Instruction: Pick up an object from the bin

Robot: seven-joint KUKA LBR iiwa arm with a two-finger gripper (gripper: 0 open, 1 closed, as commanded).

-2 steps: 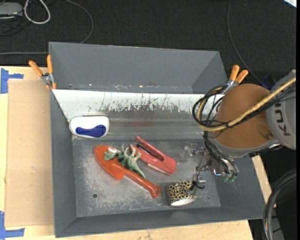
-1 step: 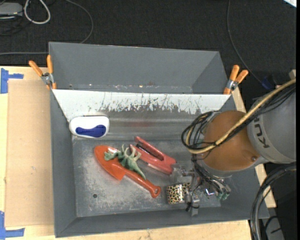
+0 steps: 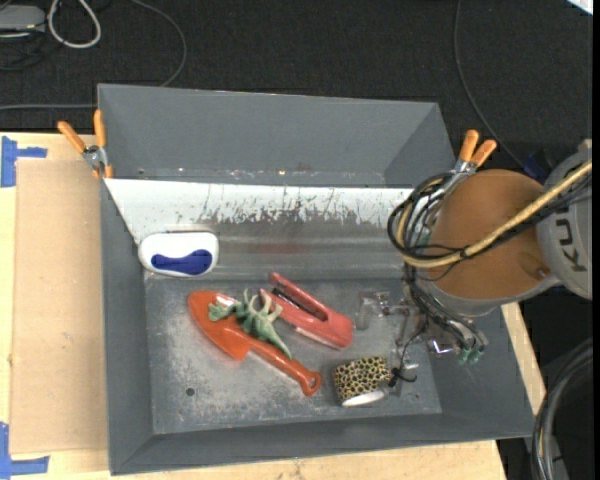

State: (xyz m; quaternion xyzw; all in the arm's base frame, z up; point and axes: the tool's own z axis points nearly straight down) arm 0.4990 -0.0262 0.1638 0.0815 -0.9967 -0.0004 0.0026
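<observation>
The robot arm's end effector (image 3: 412, 340) hangs low over the lower right of the grey metal bin (image 3: 280, 148), below the orange cover (image 3: 485, 236) and looped black cables on its wrist. Whether the end effector is released or clenched cannot be told from this angle. Just to its lower left, on the bin floor, lies a small leopard-print roll (image 3: 363, 378), the nearest object; whether the two touch is unclear. To the left of the end effector, near the middle of the floor, lies a red and pink clip-like piece (image 3: 310, 313). Further left, an orange plastic scoop (image 3: 242, 340) lies slantwise, its handle pointing toward the roll, with a green rubbery figure (image 3: 252, 313) sprawled across it. A white and blue rounded object (image 3: 178, 252) sits in the upper left of the floor against the back wall, well apart from the rest.
</observation>
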